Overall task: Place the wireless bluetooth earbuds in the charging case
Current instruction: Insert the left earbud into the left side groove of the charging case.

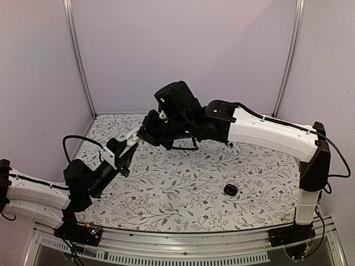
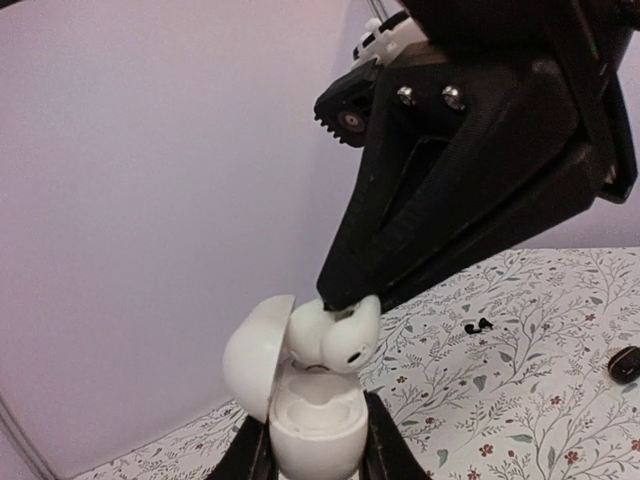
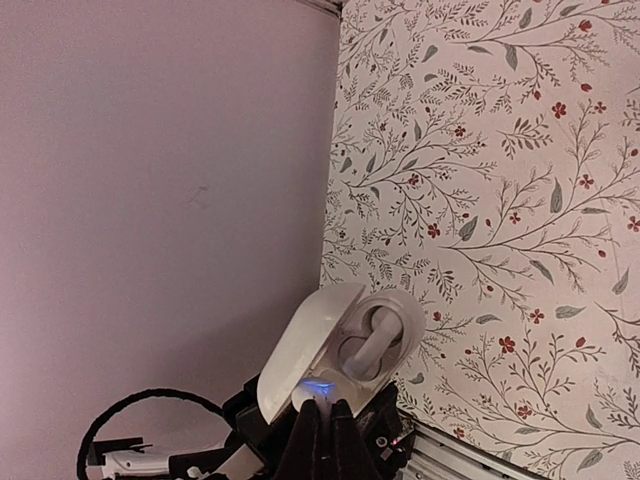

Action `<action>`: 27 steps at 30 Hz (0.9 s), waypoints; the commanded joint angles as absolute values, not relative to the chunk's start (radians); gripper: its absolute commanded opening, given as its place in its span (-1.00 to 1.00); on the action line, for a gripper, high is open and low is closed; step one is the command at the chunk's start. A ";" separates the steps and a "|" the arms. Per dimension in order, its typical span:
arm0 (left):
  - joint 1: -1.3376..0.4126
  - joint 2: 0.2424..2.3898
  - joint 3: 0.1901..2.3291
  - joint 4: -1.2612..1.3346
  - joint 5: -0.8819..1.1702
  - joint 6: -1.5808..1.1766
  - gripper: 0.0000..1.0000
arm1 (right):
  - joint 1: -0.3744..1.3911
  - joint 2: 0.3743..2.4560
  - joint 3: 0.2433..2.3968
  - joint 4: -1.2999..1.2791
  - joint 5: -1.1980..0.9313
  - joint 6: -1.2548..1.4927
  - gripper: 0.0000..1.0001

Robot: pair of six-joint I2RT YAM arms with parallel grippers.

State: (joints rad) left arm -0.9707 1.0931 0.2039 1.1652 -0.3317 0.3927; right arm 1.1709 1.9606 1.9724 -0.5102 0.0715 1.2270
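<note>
My left gripper (image 2: 318, 445) is shut on a white charging case (image 2: 315, 420) and holds it upright in the air with its lid (image 2: 255, 355) swung open. My right gripper (image 2: 335, 290) is shut on a white earbud (image 2: 340, 335) and holds it at the case's mouth, touching the rim. In the right wrist view the right gripper (image 3: 322, 415) pinches that earbud (image 3: 320, 385), which glows blue, beside another white earbud (image 3: 368, 345) lying in the case (image 3: 395, 310). From above, both grippers meet just left of the middle. Two tiny dark pieces (image 2: 478, 325) lie on the table.
A black rounded case (image 1: 230, 190) lies on the floral tablecloth (image 1: 183, 188) at the right middle; it also shows in the left wrist view (image 2: 625, 362). Lilac walls close in the back and left. A metal rail (image 1: 183, 237) runs along the near edge.
</note>
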 commanded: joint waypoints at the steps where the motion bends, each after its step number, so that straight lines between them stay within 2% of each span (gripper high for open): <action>1: -0.980 1.110 0.232 1.209 -0.351 0.410 -1.00 | 1.166 1.989 2.006 -0.544 0.094 1.236 -1.00; 5: -0.983 1.128 0.232 1.227 -0.361 0.415 -1.00 | 1.166 1.994 2.006 -0.558 0.090 1.255 -1.00; 8: -0.985 1.135 0.233 1.236 -0.365 0.416 -1.00 | 1.167 1.999 2.006 -0.558 0.088 1.265 -0.86; 13: -0.990 1.140 0.235 1.239 -0.373 0.421 -1.00 | 1.167 2.007 2.006 -0.561 0.094 1.285 -1.00; 27: -1.014 1.184 0.227 1.278 -0.409 0.460 -1.00 | 1.167 2.030 2.006 -0.563 0.089 1.348 -1.00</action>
